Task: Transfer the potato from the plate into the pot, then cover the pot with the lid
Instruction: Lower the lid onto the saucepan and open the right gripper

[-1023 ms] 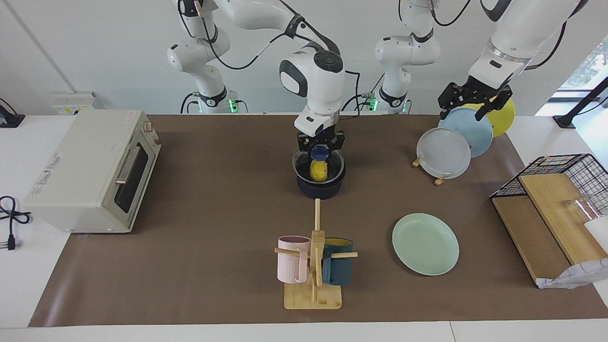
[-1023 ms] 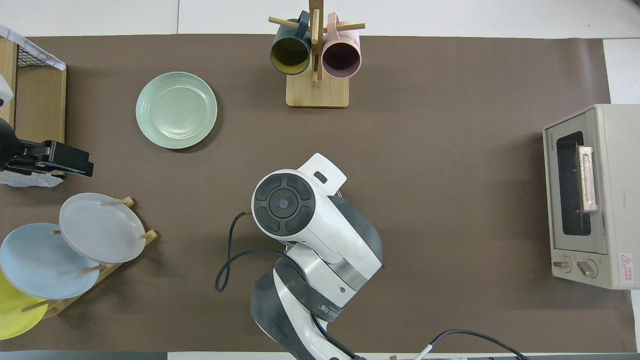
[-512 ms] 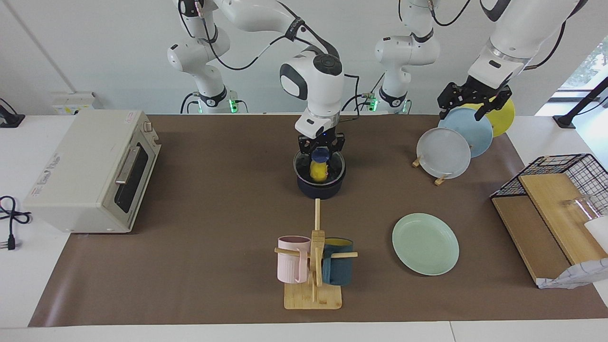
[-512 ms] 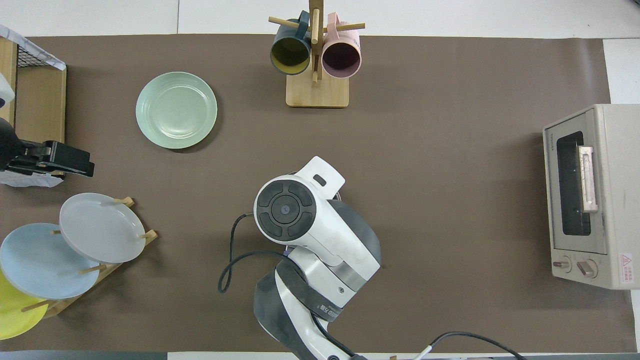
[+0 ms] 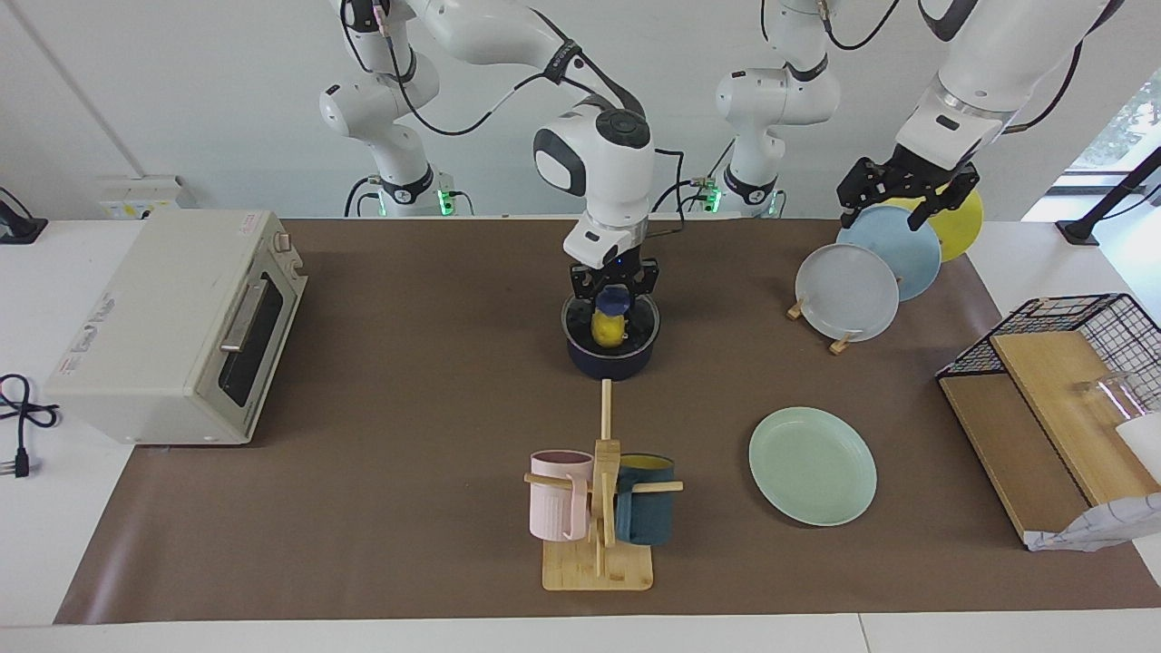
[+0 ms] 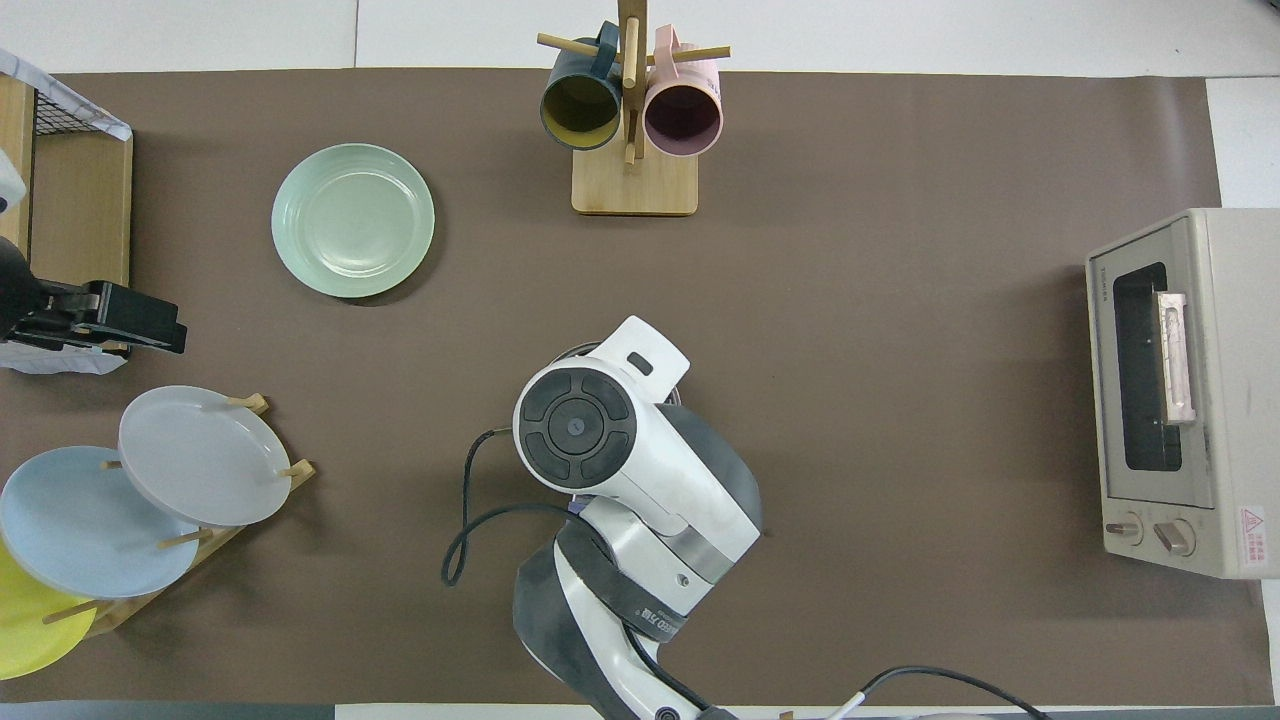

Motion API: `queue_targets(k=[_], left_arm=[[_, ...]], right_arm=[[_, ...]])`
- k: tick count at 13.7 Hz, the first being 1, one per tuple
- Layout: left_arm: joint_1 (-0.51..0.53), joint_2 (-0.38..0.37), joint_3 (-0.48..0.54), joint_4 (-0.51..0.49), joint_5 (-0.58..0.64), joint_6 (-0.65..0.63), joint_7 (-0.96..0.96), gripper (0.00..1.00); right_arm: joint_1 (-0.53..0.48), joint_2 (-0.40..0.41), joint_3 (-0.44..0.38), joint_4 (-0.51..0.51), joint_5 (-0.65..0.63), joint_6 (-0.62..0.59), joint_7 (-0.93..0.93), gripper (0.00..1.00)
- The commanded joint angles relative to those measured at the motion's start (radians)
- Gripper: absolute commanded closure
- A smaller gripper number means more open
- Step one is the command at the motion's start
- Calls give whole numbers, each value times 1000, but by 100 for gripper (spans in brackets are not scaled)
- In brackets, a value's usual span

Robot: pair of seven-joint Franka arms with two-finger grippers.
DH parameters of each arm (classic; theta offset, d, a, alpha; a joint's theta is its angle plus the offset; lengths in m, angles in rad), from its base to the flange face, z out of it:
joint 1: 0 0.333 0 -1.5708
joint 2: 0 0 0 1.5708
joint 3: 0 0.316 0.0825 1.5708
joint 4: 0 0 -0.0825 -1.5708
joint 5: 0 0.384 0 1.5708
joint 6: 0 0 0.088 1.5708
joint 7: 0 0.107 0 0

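Now the right gripper [image 5: 613, 288] grips the lid [image 5: 610, 319] by its knob, centred on the pot [image 5: 609, 355] w/ potato [image 5: 609, 328] inside, so it seats squarely. Plate [image 5: 813, 465] sits bare; left gripper [image 5: 905, 196] waits, jaws apart, over the rack [image 5: 839, 343].

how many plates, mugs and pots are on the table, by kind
plates: 4 (green plate, grey plate, blue plate, yellow plate)
mugs: 2 (pink mug, teal mug)
pots: 1 (pot)
total: 7
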Motion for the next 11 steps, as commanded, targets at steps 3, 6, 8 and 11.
queue_targets(k=[3, 6, 8, 11], left_arm=[[-4, -11, 0, -9, -9, 11, -15, 0], [-3, -11, 0, -9, -9, 11, -11, 0], [-1, -11, 0, -10, -9, 11, -9, 0], [3, -14, 1, -10, -8, 11, -9, 0]], right_arm=[[-1, -8, 2, -14, -15, 26, 8, 87], [-1, -6, 2, -14, -15, 28, 8, 50], [-1, -6, 2, -14, -15, 28, 8, 31], [-3, -6, 2, -5, -17, 22, 6, 0]])
